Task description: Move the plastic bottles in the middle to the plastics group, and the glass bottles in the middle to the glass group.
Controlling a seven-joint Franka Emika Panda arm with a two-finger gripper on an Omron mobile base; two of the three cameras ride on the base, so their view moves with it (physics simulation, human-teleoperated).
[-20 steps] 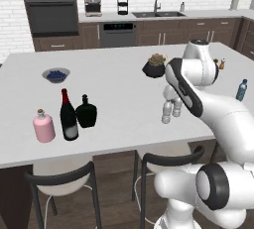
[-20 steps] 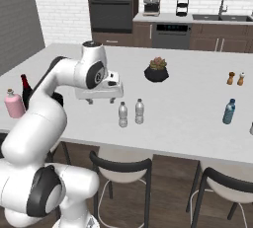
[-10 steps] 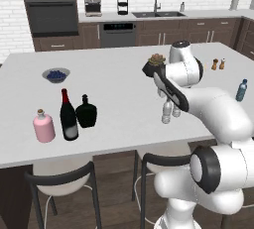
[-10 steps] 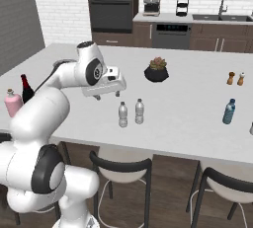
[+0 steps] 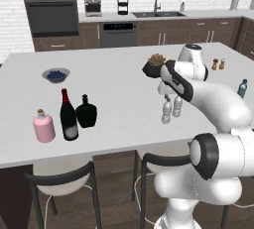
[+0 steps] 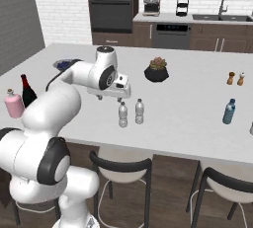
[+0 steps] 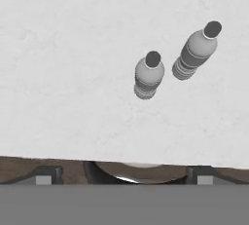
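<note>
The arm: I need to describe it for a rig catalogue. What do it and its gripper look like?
Glossy white rounded arm segments with dark grey joint rings and end caps. The gripper is a white boxy hand; no cables visible.

A white table [image 5: 114,82] carries a small bowl of blueberries [image 5: 56,75] at its 10 o'clock side. A dark pot with a plant [image 6: 157,70] sits toward 12 o'clock. 2 salt and pepper shakers [image 6: 235,78] stand at 2 o'clock. 2 dark stools [image 6: 120,167] are tucked under the near edge.
</note>
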